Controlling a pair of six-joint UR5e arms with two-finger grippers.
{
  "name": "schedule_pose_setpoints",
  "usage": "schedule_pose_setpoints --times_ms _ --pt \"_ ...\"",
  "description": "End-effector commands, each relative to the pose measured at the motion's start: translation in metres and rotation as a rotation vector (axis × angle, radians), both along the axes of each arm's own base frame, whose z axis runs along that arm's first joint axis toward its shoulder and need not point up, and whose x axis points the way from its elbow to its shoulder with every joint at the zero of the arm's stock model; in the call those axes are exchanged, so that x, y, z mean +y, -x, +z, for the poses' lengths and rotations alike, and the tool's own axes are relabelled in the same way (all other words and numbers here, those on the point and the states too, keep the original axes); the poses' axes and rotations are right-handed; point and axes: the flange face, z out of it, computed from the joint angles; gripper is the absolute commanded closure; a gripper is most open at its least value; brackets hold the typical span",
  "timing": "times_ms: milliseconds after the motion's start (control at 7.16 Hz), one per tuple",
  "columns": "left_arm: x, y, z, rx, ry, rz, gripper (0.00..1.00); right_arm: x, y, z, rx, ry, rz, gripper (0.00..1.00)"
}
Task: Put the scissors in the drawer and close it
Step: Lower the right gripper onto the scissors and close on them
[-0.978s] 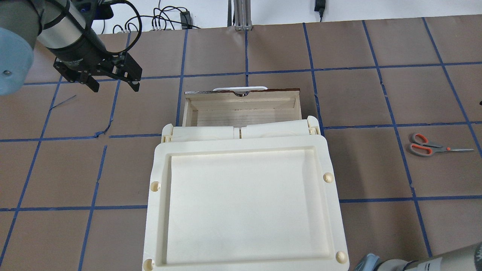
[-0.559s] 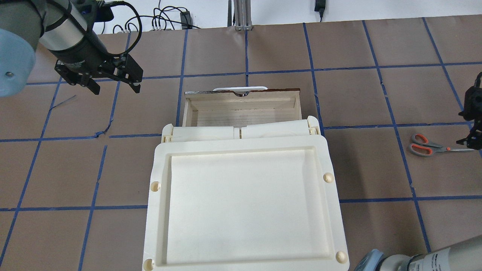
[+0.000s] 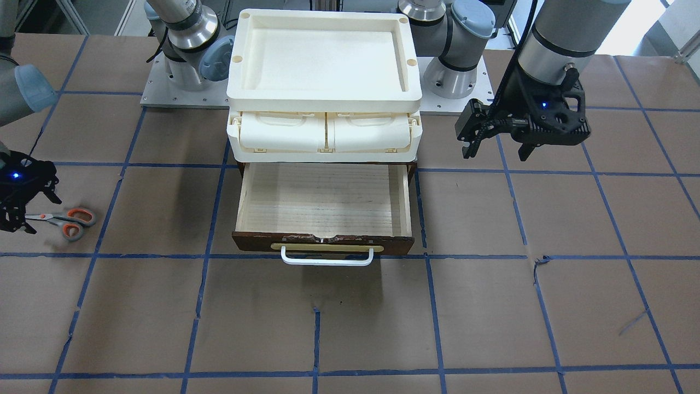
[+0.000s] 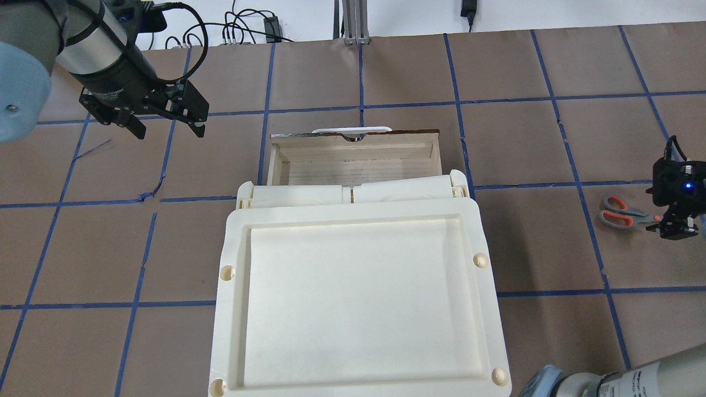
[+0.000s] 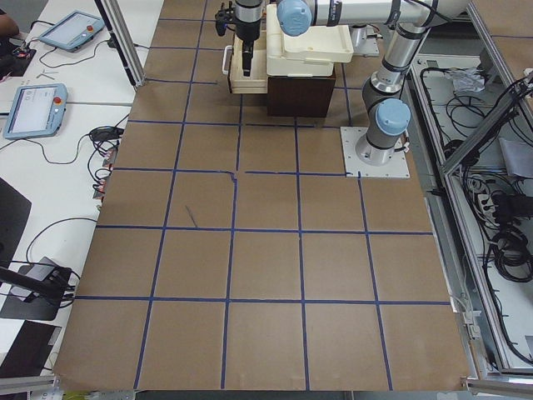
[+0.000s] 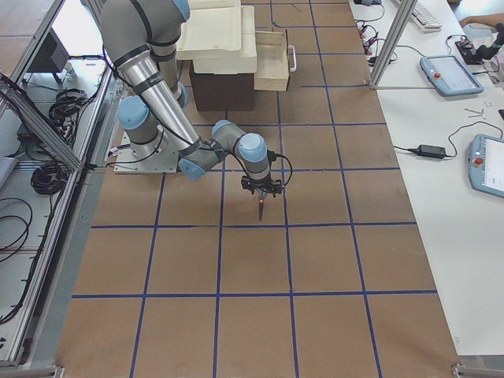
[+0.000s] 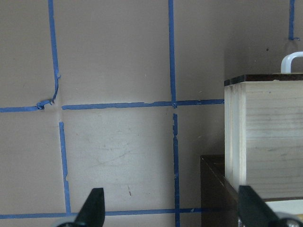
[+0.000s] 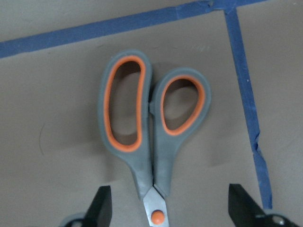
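Observation:
The scissors (image 4: 622, 212), grey with orange-lined loops, lie flat on the brown table at the far right; they also show in the front view (image 3: 70, 221) and the right wrist view (image 8: 154, 127). My right gripper (image 4: 672, 221) is open and low over them. Its fingers (image 8: 101, 208) stand on either side of the blades near the pivot, loops pointing away. The wooden drawer (image 4: 356, 145) is pulled open and empty, with its white handle toward the far side (image 3: 327, 257). My left gripper (image 4: 169, 131) is open and empty, hovering left of the drawer (image 7: 265, 137).
A cream tray (image 4: 353, 210) sits on top of the cabinet, with two cream plastic compartments (image 4: 300, 194) under it, above the drawer. Blue tape lines grid the brown table. Cables (image 4: 237, 27) lie beyond the far edge.
My right gripper has come in from the right and settled over the scissors' blades. My left gripper has barely shifted. The scissors and drawer have not moved.

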Motion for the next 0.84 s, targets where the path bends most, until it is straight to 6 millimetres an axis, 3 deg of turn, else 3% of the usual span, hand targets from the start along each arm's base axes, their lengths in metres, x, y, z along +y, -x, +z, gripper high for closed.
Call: schedule_pose_setpoints --times_ms 0,419,559,698 --pt "0.001 0.000 -0.001 0.001 -0.004 -0.004 0.00 -0.002 0.002 -0.001 -0.031 -0.033 0.004 0.14" --pt "0.001 0.001 -0.003 0.003 -0.009 -0.007 0.00 -0.010 0.009 -0.013 -0.046 -0.049 0.021 0.14" --pt "0.001 0.000 -0.003 0.002 -0.007 -0.006 0.00 -0.008 0.008 -0.016 -0.053 -0.056 0.021 0.26" --pt "0.001 0.000 -0.003 0.003 -0.009 -0.006 0.00 -0.009 0.007 -0.016 -0.052 -0.057 0.022 0.49"
